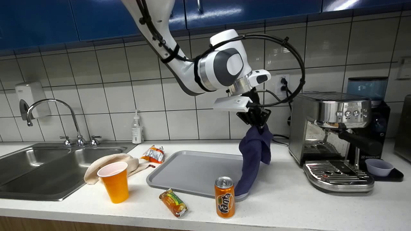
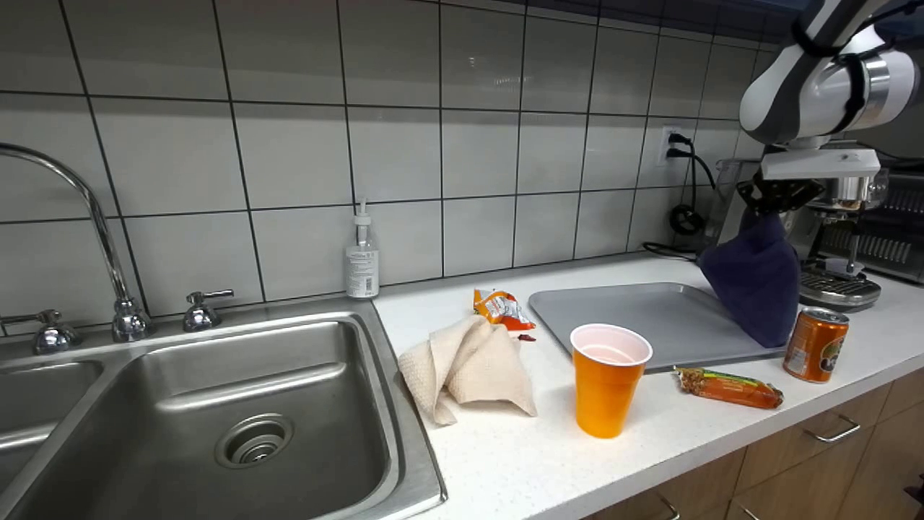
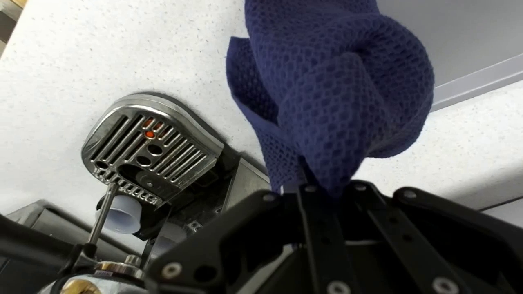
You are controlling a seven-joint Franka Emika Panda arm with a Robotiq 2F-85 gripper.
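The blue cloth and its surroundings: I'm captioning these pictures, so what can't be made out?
Wrist view: where the claw pinches the blue cloth, covered by folds.
In an exterior view: part of the tray, behind cloth and Fanta can; upper arm, cut off by the edge.
In an exterior view: fine print on the pump bottle, too small.

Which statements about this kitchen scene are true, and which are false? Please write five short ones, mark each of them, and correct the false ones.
1. The gripper holds the dark blue cloth. True.
2. The orange cup lies on its side. False: the orange cup stands upright.
3. The Fanta can stands outside the grey tray. True.
4. The beige cloth is inside the sink. False: the beige cloth lies on the counter, beside the sink.
5. The pump bottle stands near the tiled wall. True.
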